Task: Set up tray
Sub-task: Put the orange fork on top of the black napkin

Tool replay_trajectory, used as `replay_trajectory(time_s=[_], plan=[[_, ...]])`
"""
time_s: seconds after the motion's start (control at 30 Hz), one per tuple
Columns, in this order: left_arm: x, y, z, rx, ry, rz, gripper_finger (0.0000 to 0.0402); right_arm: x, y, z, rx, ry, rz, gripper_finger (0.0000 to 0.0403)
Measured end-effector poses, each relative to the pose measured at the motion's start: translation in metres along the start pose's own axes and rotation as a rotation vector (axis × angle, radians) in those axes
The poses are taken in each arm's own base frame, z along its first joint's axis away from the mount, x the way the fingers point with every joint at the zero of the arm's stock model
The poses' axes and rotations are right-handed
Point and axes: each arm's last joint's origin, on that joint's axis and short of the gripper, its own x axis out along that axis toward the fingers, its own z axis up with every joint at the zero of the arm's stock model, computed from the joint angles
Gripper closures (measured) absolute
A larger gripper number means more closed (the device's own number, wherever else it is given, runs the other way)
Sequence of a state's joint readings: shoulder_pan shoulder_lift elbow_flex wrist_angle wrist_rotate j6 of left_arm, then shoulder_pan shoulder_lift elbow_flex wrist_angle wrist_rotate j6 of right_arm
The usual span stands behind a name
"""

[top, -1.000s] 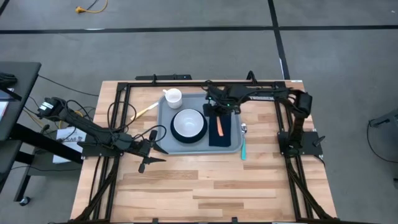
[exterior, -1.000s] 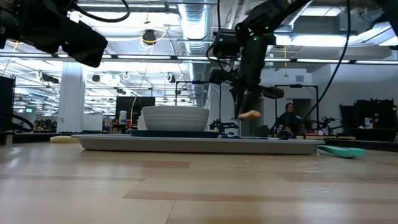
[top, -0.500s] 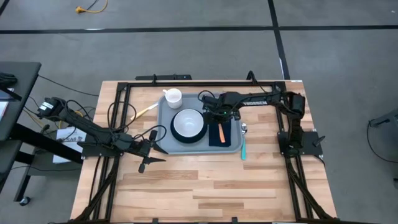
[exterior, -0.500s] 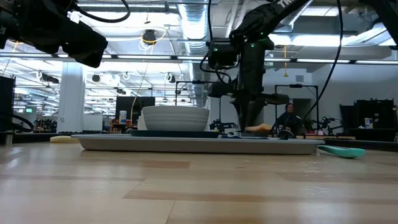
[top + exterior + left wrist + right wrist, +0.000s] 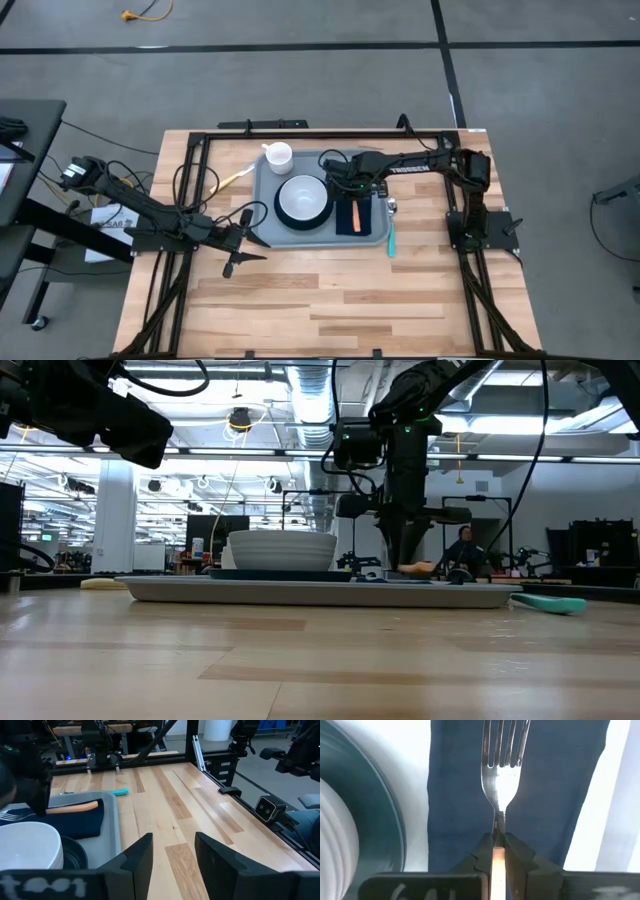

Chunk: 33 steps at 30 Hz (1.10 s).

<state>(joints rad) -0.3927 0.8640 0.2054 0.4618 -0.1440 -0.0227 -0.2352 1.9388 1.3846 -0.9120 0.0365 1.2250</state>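
Note:
The light grey-blue tray (image 5: pixel 266 192) lies mid-table and carries a white cup (image 5: pixel 277 155), a white bowl (image 5: pixel 303 197) on a dark plate, and a navy cloth (image 5: pixel 366 215) on its right side. An orange-handled fork (image 5: pixel 355 214) lies along the cloth, tines (image 5: pixel 502 745) toward the far edge. My right gripper (image 5: pixel 348 188) stands over the fork, shut on it. My left gripper (image 5: pixel 243 245) hovers open off the tray's near left corner; in the left wrist view (image 5: pixel 172 855) only bare wood lies beneath it. My right gripper pinches the fork at its neck (image 5: pixel 498 820), where the metal meets the orange handle, between the two fingers (image 5: pixel 482 854). The fingers come from above, pointing down (image 5: pixel 405 555). The fork lies about level, its handle (image 5: pixel 418 569) down at the navy cloth.
A teal-handled silver spoon lies on the wood right of the tray. A yellow-handled utensil (image 5: pixel 235 178) lies left of it. Black frame rails border the far and side edges. The near half of the table is bare wood.
My right gripper has come down and a little toward the table's left and near side, still shut on the fork. The fork, a second ago held tilted with its handle clear above the tray, has been lowered until it lies about level on the navy cloth.

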Motion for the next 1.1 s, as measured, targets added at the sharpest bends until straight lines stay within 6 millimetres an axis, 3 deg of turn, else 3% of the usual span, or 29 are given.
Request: replay_trajectory(time_s=[1.1], plan=[[0.0,0.0,0.0,-0.008,0.0,-0.001,0.0267,-0.0005,0.003,-0.0055,-0.014,-0.048,-0.001,0.0365]])
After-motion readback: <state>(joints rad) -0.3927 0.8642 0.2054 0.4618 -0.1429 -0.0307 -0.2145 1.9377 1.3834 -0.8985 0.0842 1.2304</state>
